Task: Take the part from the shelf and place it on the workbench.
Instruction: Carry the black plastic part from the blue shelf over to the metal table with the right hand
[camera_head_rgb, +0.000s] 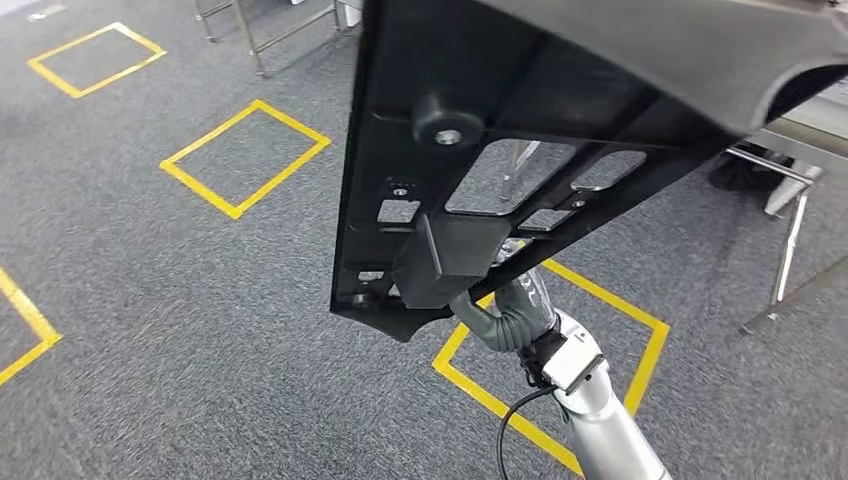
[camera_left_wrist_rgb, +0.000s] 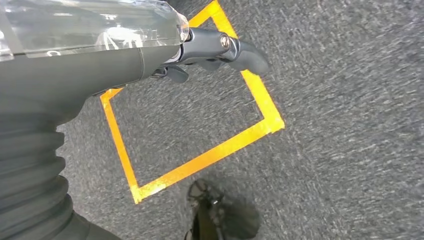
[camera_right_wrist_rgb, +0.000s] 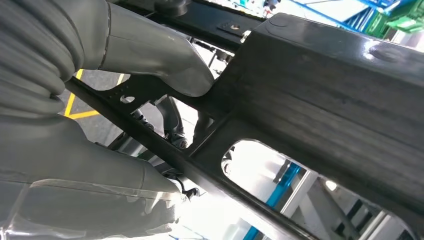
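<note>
Left hand hangs over grey carpet and a yellow tape square, fingers curled in, nothing in them; judging by that, it has no role in the carry. Part, a black ribbed plastic panel with cut-outs, sits high in the head view from 12 to 3 o'clock, held clear of the floor. Right hand grips its lower end at 6 o'clock, thumb pressed on a rib, likely to keep the long piece from swinging. Panel's far end is cut off. Metal frame legs at 3 o'clock; can't tell whether they belong to the workbench.
</note>
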